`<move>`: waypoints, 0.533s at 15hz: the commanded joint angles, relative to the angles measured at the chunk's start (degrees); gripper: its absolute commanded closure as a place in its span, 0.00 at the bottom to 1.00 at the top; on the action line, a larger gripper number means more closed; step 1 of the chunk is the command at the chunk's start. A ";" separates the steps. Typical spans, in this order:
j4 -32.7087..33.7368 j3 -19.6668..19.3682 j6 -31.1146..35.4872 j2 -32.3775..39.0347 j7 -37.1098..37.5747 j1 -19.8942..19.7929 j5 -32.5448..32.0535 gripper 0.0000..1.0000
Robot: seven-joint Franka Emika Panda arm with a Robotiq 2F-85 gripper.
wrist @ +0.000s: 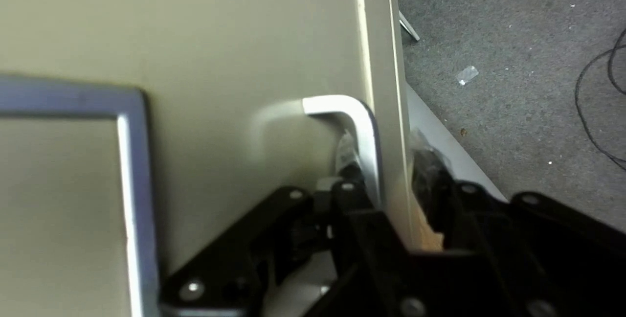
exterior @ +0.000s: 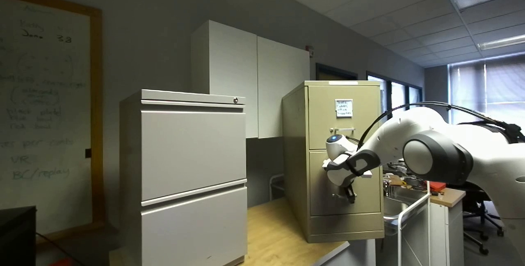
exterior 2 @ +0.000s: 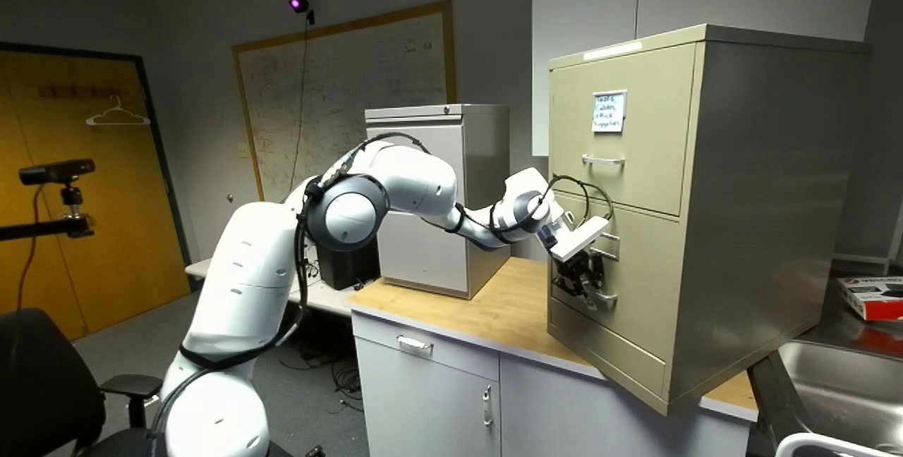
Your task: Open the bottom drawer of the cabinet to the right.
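Tan metal, the filing cabinet (exterior 2: pixel 741 210) stands on the wooden desk (exterior: pixel 270 229), right of the pale grey cabinet (exterior: pixel 190 155) in both exterior views; its bottom drawer (exterior 2: pixel 638 281) sits flush and closed; in the wrist view the fingers (wrist: pixel 433 180) stand parted astride its silver handle (wrist: pixel 368 136), one inside the bend, the other apart from the bar.

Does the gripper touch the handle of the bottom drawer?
Cannot tell. In the wrist view, one finger of the open gripper visually overlaps the handle; contact is unclear.
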 commanded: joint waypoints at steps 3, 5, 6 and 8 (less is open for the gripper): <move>-7.18 2.99 3.46 -0.37 -9.10 -1.65 7.31 0.92; -8.54 3.38 5.75 -0.55 -11.14 -1.74 8.70 0.92; -9.55 3.51 7.11 -0.83 -11.98 -1.71 9.20 0.92; -11.84 3.86 10.42 -1.45 -13.78 -1.75 10.32 0.92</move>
